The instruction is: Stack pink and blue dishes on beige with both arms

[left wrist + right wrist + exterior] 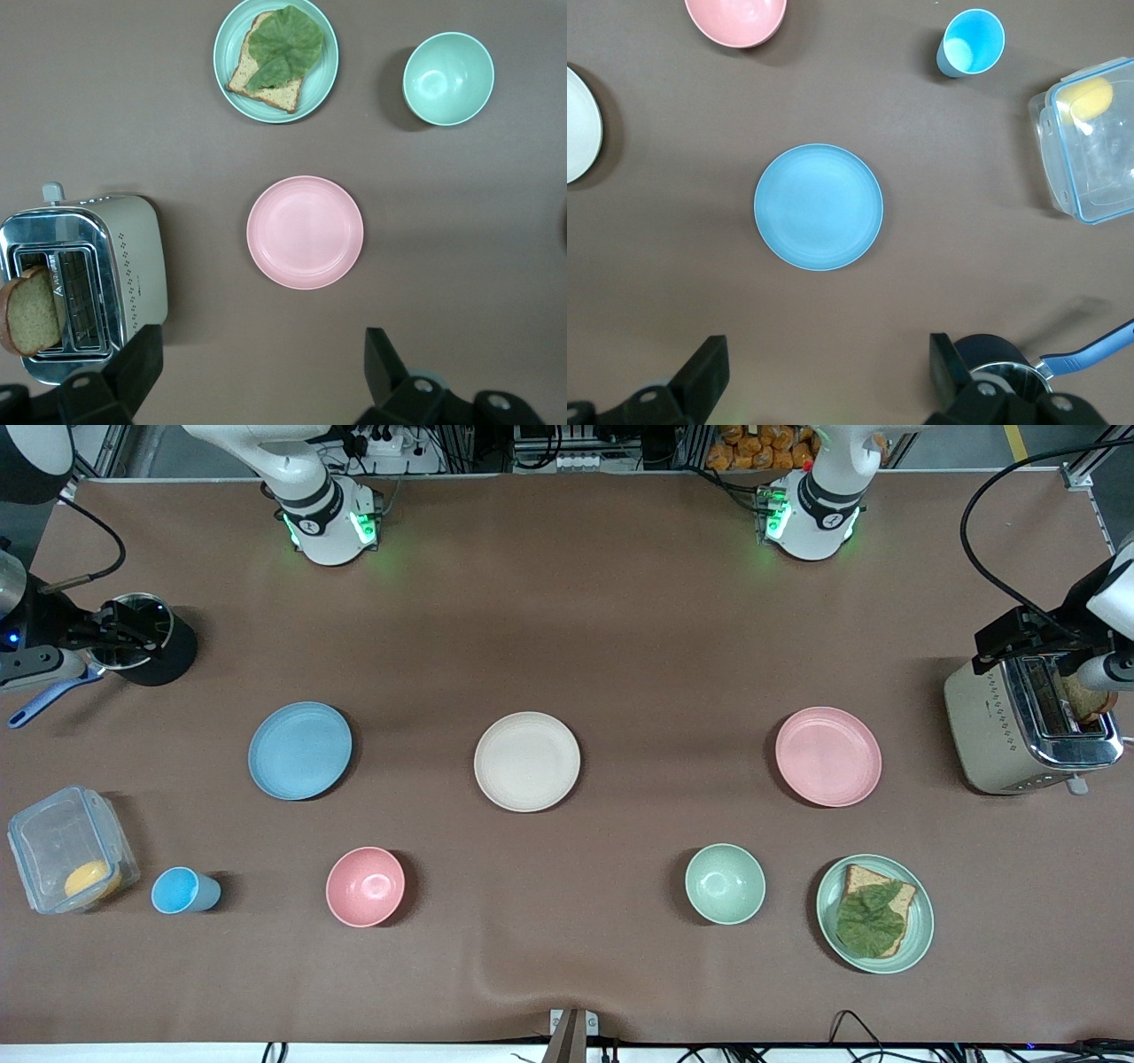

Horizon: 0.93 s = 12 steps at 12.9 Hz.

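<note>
Left gripper (257,372) open, empty, high over pink plate (828,756); toaster (1028,726) beside it. Right gripper (824,376) open over blue plate (299,750). Beige plate (527,761) between them, unobstructed.

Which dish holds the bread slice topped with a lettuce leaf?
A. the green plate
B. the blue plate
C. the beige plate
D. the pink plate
A: the bread with its leaf lies on the green plate, nearer the front camera than the pink plate; the beige plate and blue plate hold nothing.
</note>
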Motion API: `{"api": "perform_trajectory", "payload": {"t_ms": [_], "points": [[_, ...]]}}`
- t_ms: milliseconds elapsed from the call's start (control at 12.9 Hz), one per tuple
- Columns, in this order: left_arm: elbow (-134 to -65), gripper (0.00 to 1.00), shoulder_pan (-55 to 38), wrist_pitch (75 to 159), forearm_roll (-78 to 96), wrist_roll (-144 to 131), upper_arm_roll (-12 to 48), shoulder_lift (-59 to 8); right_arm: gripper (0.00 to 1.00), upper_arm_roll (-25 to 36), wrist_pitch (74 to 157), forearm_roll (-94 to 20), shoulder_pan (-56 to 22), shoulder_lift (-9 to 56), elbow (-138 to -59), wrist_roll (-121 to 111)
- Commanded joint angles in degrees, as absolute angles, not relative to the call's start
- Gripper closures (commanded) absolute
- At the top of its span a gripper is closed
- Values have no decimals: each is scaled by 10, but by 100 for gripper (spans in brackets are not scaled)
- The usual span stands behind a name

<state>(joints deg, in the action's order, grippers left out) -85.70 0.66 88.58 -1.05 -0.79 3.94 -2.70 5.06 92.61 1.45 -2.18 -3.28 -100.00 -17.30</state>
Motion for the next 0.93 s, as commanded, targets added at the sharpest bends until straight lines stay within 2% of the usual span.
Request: {"api": "perform_trajectory", "payload": {"t_ms": [0, 464, 850], "points": [[-856, 0, 6, 877, 1, -10, 38, -25, 0, 46, 920, 18, -17, -33, -994, -167], [-862, 0, 7, 880, -9, -9, 39, -40, 0, 46, 921, 18, -15, -33, -994, -167], [-966, 0, 8, 976, -43, -9, 40, -39, 0, 46, 921, 18, -15, -33, -994, -167]]}}
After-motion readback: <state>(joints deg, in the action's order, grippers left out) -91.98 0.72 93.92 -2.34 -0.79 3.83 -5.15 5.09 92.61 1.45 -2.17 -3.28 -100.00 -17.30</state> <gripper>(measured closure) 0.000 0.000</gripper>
